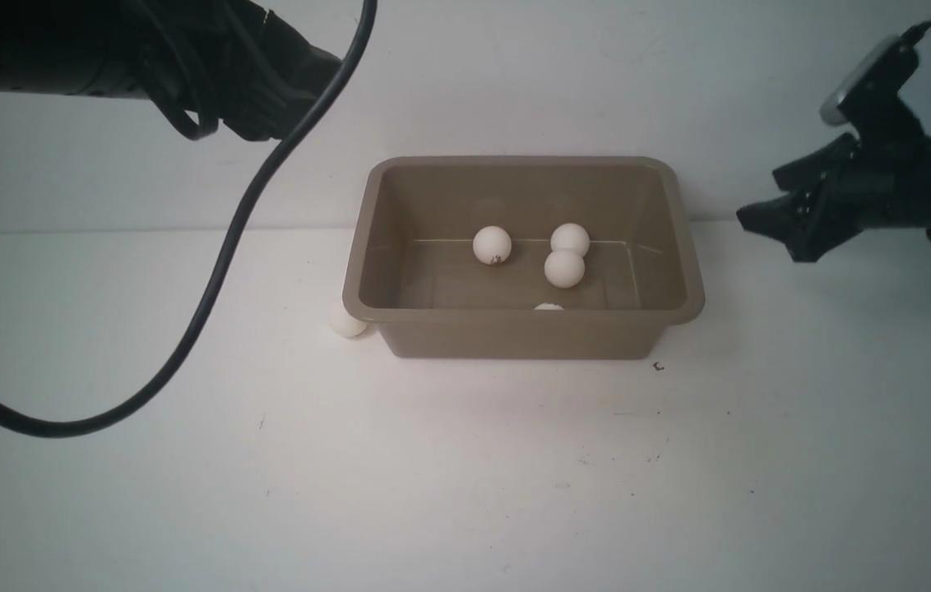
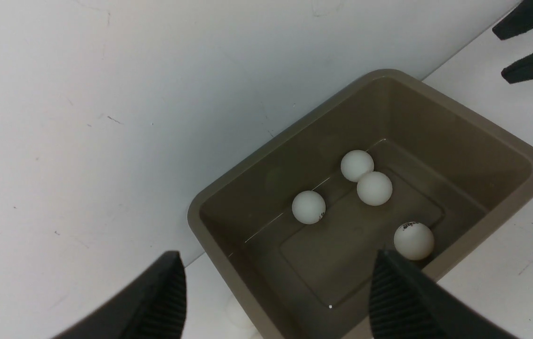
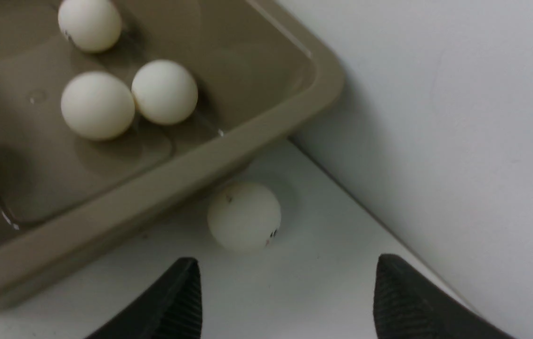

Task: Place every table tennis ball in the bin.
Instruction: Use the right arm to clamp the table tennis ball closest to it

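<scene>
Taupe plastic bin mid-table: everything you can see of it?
The rectangular taupe plastic bin has rounded corners, a flared rim, sloping walls and a flat floor. It stands upright and open-topped on the white table, close to the back wall. Four white table tennis balls lie inside, two touching. A fifth ball sits tucked under the rim at its near left corner; a sixth ball lies beside its outer wall near a far corner.

No word, brand or number can be read anywhere. Inside the bin (image 1: 519,339), the ball nearest its left wall (image 1: 492,245) carries a small dark print, too blurred to make out. The ball by its near wall (image 2: 413,240) bears a dark logo, also illegible. The ball just outside the bin (image 3: 244,215) shows tiny dark marks, unreadable.
</scene>
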Available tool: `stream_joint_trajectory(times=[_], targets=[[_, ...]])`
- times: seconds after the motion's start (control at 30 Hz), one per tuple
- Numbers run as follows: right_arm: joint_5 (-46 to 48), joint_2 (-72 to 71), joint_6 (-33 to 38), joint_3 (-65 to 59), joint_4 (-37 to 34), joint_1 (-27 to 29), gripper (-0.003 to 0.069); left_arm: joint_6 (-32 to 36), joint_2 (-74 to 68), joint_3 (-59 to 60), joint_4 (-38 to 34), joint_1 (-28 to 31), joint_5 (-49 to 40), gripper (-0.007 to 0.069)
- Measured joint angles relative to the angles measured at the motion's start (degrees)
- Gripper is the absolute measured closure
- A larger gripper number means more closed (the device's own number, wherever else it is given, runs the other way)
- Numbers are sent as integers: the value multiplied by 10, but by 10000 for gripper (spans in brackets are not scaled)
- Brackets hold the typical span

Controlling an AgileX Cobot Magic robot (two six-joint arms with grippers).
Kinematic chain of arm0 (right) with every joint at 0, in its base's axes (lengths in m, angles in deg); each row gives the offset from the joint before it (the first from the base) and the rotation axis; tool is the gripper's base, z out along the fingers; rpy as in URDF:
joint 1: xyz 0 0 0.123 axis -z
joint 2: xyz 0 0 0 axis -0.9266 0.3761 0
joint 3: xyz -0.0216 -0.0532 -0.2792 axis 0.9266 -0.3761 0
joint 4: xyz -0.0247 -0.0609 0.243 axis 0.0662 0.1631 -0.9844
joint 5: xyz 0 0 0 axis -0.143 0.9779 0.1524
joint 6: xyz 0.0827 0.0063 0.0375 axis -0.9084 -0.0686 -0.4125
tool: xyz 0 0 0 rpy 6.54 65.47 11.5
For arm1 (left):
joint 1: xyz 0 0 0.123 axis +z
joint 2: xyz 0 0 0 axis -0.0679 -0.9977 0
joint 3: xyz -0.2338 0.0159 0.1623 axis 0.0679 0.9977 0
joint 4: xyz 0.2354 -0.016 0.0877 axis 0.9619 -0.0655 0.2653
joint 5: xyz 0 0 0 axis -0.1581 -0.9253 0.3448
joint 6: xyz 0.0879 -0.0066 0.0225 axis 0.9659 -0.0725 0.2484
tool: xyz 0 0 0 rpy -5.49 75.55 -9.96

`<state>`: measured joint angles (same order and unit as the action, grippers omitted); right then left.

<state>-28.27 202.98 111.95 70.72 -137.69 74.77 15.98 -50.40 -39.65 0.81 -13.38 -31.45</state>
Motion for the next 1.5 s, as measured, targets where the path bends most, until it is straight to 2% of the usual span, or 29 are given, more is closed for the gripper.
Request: stream_joint_trajectory(times=[0.13,0.27,0.43,0.53,0.9,1.23,1.5], targets=[[-15,36,62,0,-15,-9,216,0,0,0,0,0,0,155],[-23,64,159,0,-78,-14,216,0,0,0,0,0,0,155],[-19,75,218,6,-129,-14,216,0,0,0,0,0,0,155],[-9,81,229,21,-140,-14,216,0,0,0,0,0,0,155],[22,134,205,81,-120,-14,216,0,0,0,0,0,0,155],[92,174,127,141,-68,-14,216,0,0,0,0,0,0,155],[118,195,97,159,-56,-14,216,0,0,0,0,0,0,155]])
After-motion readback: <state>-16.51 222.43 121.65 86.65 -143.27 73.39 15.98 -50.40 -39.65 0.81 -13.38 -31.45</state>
